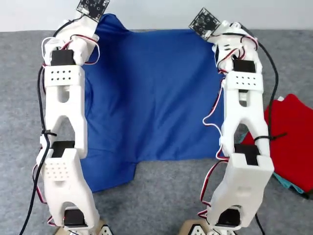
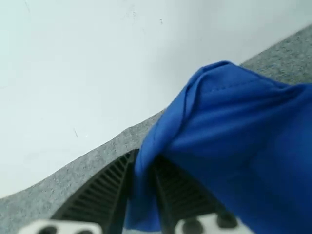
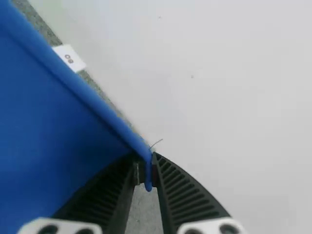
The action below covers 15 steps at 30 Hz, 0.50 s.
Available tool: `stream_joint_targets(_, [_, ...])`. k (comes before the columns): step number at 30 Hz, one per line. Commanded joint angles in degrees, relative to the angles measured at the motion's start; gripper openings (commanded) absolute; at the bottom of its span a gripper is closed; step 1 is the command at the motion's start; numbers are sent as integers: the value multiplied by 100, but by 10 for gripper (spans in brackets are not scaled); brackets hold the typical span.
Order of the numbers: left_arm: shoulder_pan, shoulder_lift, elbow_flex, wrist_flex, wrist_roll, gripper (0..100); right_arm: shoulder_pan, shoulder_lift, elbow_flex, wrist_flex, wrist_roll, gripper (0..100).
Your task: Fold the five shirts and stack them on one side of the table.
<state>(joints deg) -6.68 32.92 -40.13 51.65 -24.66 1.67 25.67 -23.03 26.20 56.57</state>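
Blue shirt (image 1: 151, 98), judged light and limp, is pinched by its corners at the table's (image 1: 171, 200) far edge in left gripper (image 2: 145, 162) and right gripper (image 3: 146, 163).

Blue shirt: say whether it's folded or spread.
Spread: the blue shirt lies open across the table, far edge pinched by left gripper and right gripper.

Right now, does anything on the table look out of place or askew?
Nothing spilled or damaged. The left claw and right claw pinch the far edge of the blue shirt. A teal cloth pokes out from under the red shirt.
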Motion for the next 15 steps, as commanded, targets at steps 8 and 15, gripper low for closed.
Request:
stream_joint_targets(8, [-123,70,171,1978,-659,5,-31,-75,-369,2677,44,11])
stream_joint_targets(15, [-273,105,154,3851,-1152,5,13,-347,-387,4444,44,11])
